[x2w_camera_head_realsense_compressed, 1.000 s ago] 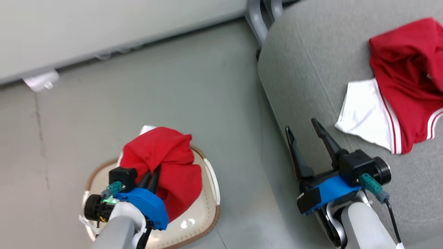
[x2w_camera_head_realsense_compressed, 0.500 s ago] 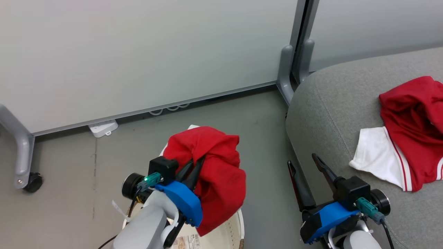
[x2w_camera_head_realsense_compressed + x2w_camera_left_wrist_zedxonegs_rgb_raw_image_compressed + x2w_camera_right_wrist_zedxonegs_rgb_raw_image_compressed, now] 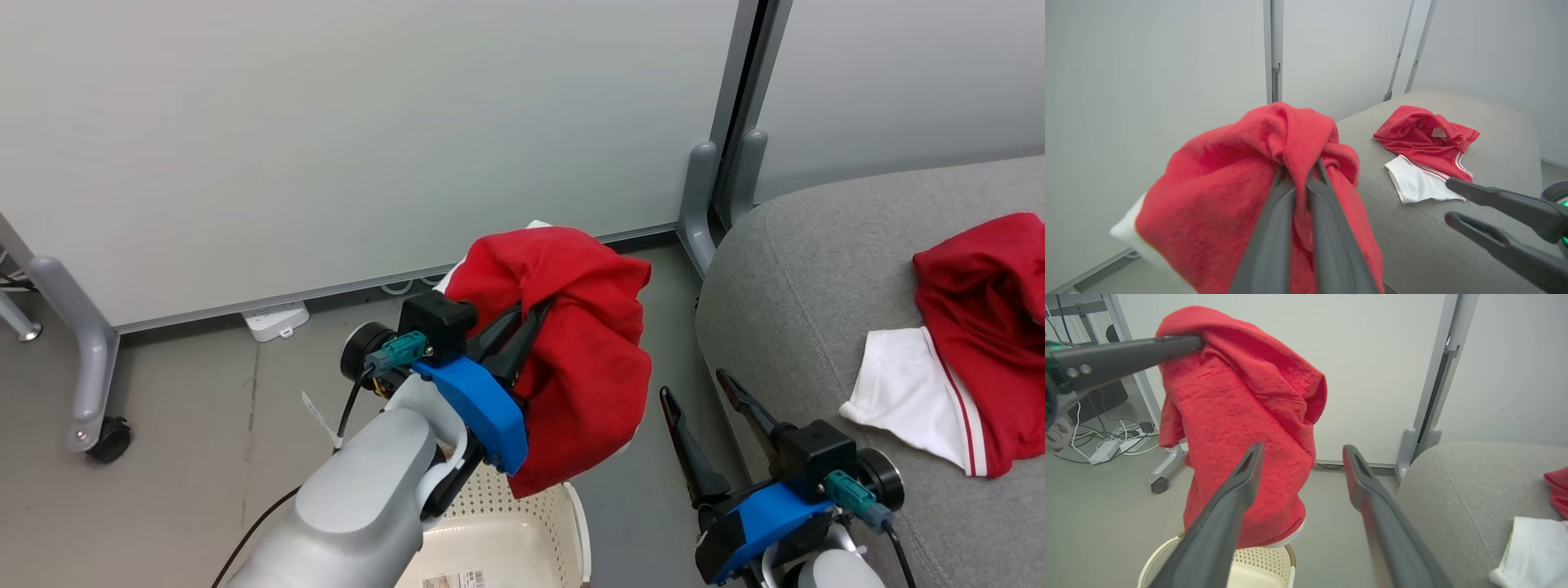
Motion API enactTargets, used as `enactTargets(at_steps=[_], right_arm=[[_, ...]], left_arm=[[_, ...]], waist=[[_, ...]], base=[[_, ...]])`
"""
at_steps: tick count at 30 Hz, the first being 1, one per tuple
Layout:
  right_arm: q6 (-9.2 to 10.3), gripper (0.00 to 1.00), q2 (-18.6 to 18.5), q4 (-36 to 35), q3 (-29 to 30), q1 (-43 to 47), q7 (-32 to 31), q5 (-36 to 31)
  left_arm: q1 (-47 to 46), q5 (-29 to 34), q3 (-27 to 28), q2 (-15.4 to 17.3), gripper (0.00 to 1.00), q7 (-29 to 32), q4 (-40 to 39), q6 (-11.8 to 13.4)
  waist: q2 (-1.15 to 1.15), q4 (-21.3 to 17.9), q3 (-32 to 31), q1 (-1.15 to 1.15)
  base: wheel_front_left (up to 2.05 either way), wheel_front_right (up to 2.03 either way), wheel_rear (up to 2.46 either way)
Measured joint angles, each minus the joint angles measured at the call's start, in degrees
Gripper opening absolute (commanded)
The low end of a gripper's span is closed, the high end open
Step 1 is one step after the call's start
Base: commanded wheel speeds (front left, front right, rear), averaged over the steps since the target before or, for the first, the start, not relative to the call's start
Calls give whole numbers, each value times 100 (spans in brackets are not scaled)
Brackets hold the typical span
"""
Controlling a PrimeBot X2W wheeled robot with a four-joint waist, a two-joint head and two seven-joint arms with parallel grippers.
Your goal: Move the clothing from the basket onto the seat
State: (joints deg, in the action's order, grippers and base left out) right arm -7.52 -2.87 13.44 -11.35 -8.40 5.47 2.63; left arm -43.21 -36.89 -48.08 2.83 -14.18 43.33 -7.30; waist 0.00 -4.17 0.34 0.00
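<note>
Holding plain red fabric garment (image 3: 589, 359) in my pinched left gripper (image 3: 535, 309), right gripper (image 3: 694, 385) splayed empty; shallow grip risks dropping it.

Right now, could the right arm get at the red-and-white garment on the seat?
Probably yes: the right gripper stands open by the seat, only bare cushion between it and the red-and-white garment; the left gripper holds the plain red garment clear.

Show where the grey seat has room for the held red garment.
Bare: the strip of the grey fabric seat between its rounded left edge and the white panel of the red-and-white garment. Crowded: its right side, under that garment.
</note>
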Motion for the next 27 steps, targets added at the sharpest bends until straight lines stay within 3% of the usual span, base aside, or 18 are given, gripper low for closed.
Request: enactTargets(at_steps=[13,27], right_arm=[[0,100,0,20,-96,-2,1,1],[1,100,1,850,-1139,-723,-8,146]], left_arm=[[-133,-290,-272,0,0,-40,178,0],[-198,-554,-622,-1,0,-64,123,1]], waist=[[0,-101,-10,0],[0,-31,-18,1]], base=[[0,0,0],[0,0,0]])
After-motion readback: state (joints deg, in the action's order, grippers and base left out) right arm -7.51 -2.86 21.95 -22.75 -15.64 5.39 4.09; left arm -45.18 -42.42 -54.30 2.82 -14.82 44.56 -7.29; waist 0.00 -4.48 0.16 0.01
